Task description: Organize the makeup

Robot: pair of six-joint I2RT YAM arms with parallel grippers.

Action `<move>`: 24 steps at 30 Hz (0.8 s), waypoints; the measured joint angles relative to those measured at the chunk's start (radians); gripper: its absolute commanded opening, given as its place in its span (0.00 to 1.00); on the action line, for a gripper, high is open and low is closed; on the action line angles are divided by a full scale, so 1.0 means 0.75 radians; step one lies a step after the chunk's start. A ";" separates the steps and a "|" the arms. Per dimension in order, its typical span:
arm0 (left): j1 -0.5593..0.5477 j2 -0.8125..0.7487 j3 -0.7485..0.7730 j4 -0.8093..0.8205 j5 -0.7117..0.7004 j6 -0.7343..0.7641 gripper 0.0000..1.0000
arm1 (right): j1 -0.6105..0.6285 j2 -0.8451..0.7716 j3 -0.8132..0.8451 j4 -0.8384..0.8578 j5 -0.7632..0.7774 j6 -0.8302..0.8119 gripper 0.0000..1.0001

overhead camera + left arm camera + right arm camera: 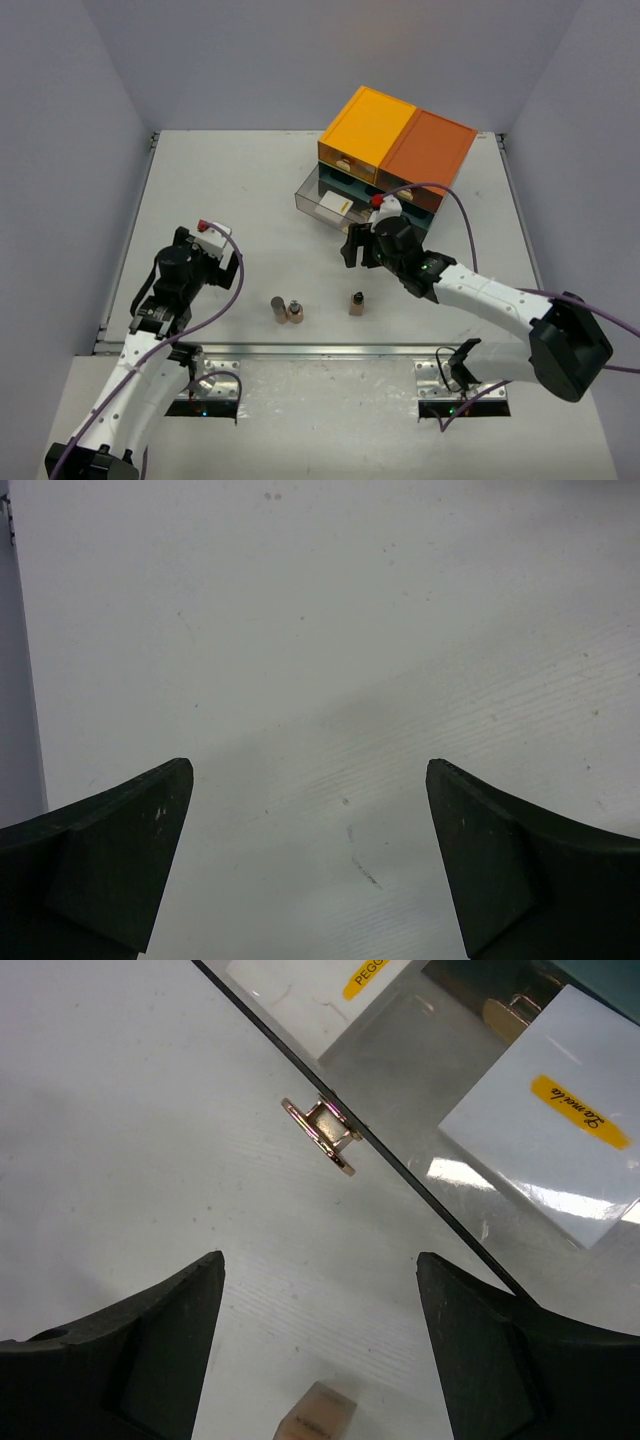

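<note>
My right fingers [195,1300] hang spread and empty over the gold handle [320,1135] of the clear drawer [318,205]. It stands pulled out from the orange-topped drawer chest [395,140], and a flat white square [545,1130] with a yellow label lies inside. My left fingers [160,810] are spread too, holding nothing, above bare table [300,600]. Three small brown bottles [295,312] stand on the table near my bases, so I judge the sorting under way but unfinished.

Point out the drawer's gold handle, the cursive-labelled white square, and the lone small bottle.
Gold handle [322,1136]: right wrist view, its middle bar.
White square [520,1150]: right wrist view, bare glossy top.
Lone small bottle [357,305]: top external view, its body.
</note>
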 measured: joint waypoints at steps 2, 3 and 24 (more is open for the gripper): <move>0.004 0.003 0.000 -0.002 0.010 0.000 1.00 | 0.004 0.061 0.031 0.012 0.021 0.001 0.78; 0.005 0.007 0.000 -0.002 0.013 0.000 1.00 | 0.007 0.085 0.046 0.024 0.027 0.003 0.78; 0.006 0.083 0.000 -0.013 0.014 0.001 1.00 | -0.023 0.375 0.215 0.238 0.261 -0.007 0.78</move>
